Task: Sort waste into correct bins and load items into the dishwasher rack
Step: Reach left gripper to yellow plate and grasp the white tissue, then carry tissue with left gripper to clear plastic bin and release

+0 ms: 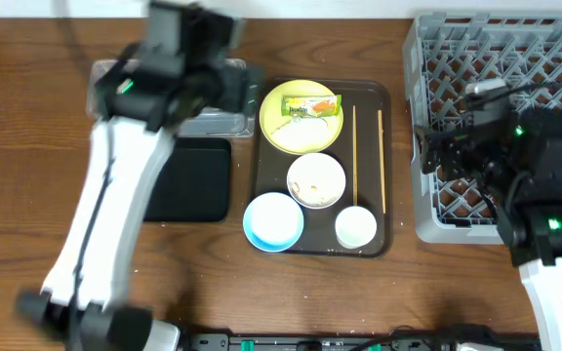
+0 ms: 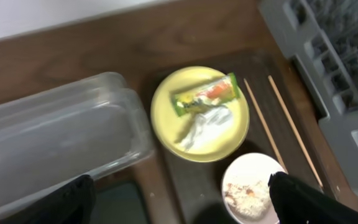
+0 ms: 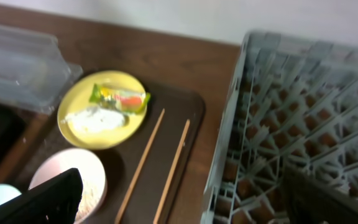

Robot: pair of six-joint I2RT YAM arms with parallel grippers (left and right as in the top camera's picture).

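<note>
Left end effector (image 2: 180,190) and right end effector (image 3: 182,190) spread wide.

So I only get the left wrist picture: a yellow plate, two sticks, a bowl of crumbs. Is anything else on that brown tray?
Observer: Yes. A blue bowl sits in the near-left corner of the tray, and it looks empty.
Operator: Is that all?
Observer: No. A white cup stands in the near-right corner, just past the ends of the chopsticks.
Operator: And where is the other arm?
Observer: The right arm is over the rack, with its jaws open and holding nothing.
</note>
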